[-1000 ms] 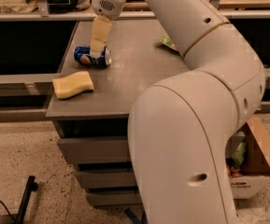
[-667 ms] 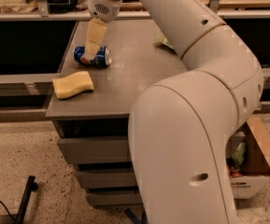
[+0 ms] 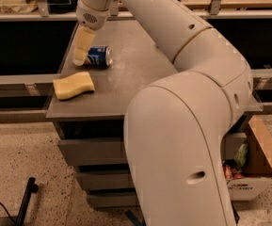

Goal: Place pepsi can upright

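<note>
The pepsi can [image 3: 99, 57] is blue with a silver end and lies on its side at the back left of the grey table [image 3: 126, 79]. My gripper [image 3: 81, 51] hangs from the arm's wrist [image 3: 92, 11] and points down. Its tip is at the can's left end, close to or touching it. Most of the can shows to the right of the gripper. My large white arm [image 3: 182, 126] crosses the right half of the view and hides that part of the table.
A yellow sponge [image 3: 73, 84] lies near the table's front left corner, in front of the can. Drawers [image 3: 91, 149] sit under the tabletop. A cardboard box [image 3: 260, 166] with packets stands on the floor at the right. A railing [image 3: 22, 17] runs behind the table.
My gripper has moved left and down, from over the can's middle to its left end. Less of the can shows now. The sponge has not moved.
</note>
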Robot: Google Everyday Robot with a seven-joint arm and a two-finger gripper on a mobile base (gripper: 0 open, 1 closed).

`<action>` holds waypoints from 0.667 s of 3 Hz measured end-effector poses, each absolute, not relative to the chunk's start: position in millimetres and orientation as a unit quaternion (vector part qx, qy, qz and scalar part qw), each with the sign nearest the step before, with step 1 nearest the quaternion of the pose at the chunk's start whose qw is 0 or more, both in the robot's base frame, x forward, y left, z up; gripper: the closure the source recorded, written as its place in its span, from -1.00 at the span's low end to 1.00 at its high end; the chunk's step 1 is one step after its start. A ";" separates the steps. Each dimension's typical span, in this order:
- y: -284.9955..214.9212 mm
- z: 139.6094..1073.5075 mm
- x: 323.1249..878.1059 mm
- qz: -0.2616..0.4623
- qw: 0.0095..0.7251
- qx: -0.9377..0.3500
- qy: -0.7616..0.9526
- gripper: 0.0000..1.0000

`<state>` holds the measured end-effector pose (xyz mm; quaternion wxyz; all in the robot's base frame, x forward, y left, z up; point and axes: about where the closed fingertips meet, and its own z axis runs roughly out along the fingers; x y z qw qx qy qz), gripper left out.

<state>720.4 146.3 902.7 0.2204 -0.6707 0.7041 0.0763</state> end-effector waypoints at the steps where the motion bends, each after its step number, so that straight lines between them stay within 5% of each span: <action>1: 146.4 902.5 720.5 0.076 0.220 -0.671 0.704 -1.00; 2: 149.5 891.8 731.5 0.074 0.214 -0.664 0.713 -1.00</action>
